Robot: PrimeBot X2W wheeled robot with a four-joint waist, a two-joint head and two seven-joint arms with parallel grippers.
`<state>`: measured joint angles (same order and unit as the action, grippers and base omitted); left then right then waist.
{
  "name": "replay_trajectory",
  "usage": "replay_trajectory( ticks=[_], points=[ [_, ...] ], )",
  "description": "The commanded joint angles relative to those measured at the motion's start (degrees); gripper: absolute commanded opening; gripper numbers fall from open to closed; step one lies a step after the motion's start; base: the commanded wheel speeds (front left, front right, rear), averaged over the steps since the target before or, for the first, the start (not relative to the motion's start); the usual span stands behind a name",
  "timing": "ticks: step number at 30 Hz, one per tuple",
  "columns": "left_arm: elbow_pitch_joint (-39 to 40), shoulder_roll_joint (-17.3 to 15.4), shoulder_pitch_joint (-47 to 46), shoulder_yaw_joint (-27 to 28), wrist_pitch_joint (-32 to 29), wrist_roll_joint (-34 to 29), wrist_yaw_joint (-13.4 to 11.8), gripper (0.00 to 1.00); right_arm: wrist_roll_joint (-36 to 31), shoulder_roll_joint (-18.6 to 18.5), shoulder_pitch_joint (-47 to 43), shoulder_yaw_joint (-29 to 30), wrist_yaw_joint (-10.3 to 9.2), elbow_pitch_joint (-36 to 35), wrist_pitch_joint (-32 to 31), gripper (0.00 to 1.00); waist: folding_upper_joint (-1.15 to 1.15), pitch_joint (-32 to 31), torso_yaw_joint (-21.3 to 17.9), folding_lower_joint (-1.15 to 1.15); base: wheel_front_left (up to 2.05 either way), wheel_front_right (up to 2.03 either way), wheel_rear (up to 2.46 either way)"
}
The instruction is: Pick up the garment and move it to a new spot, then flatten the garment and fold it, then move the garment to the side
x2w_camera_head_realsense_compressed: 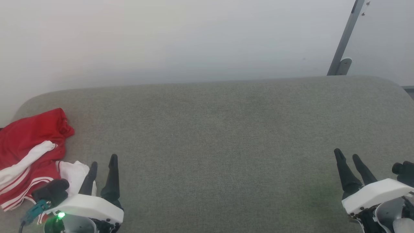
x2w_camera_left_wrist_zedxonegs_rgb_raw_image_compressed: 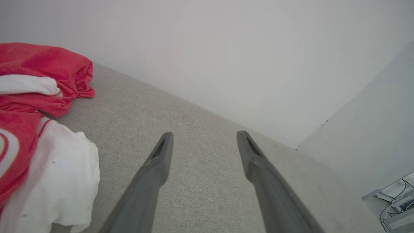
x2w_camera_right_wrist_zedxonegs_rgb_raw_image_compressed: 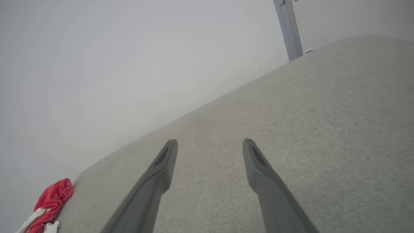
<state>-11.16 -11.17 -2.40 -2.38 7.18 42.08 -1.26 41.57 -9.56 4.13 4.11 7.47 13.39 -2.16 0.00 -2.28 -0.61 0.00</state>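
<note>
The garment (x2w_camera_head_realsense_compressed: pixel 30 152) lies crumpled at the far left edge of the grey cushioned surface (x2w_camera_head_realsense_compressed: pixel 226 136), red with white sleeves and white-striped trim. In the left wrist view the garment (x2w_camera_left_wrist_zedxonegs_rgb_raw_image_compressed: pixel 38 129) fills the left side, a white sleeve nearest the fingers. My left gripper (x2w_camera_head_realsense_compressed: pixel 103 163) stands open just right of the white sleeve, nothing between its fingers. My right gripper (x2w_camera_head_realsense_compressed: pixel 347 156) is open and empty at the lower right, far from the cloth. The left gripper (x2w_camera_left_wrist_zedxonegs_rgb_raw_image_compressed: pixel 203 137) and right gripper (x2w_camera_right_wrist_zedxonegs_rgb_raw_image_compressed: pixel 210 144) both hover over bare fabric. The garment (x2w_camera_right_wrist_zedxonegs_rgb_raw_image_compressed: pixel 48 202) appears small at the right wrist view's lower left.
A pale wall rises behind the grey surface. A grey metal post (x2w_camera_head_realsense_compressed: pixel 344 38) leans at the back right. The surface's rounded corners fall away at far left and far right. Cables and a white box (x2w_camera_left_wrist_zedxonegs_rgb_raw_image_compressed: pixel 396 204) lie on the floor beyond the edge.
</note>
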Motion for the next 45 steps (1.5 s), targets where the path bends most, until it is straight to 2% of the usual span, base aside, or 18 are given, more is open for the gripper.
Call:
replay_trajectory(
  ticks=[1, 17, 45],
  points=[
    [1.01, -0.64, -0.73, 0.16, 0.62, -1.91, 0.28, 1.00, -2.21, -0.86, 1.14, -0.01, 0.02, -0.91, 0.51, 1.00, 0.00, -0.06, -0.01, 0.00, 0.00, 0.00, 0.00],
    [2.08, -0.53, 0.20, 1.42, 2.95, -12.15, 2.46, 1.00, -10.85, -2.41, 1.04, -0.25, 0.03, -1.80, 1.87, 1.00, 0.00, -0.53, -0.38, 0.00, 0.00, 0.00, 0.00],
    [4.58, 0.86, 2.04, 3.30, 6.37, -26.63, 3.51, 1.00, -23.61, -4.15, -0.05, 0.36, 0.03, -2.55, 5.60, 1.00, 0.00, -1.20, -0.86, 0.00, 0.00, 0.00, 0.00]
  ],
)
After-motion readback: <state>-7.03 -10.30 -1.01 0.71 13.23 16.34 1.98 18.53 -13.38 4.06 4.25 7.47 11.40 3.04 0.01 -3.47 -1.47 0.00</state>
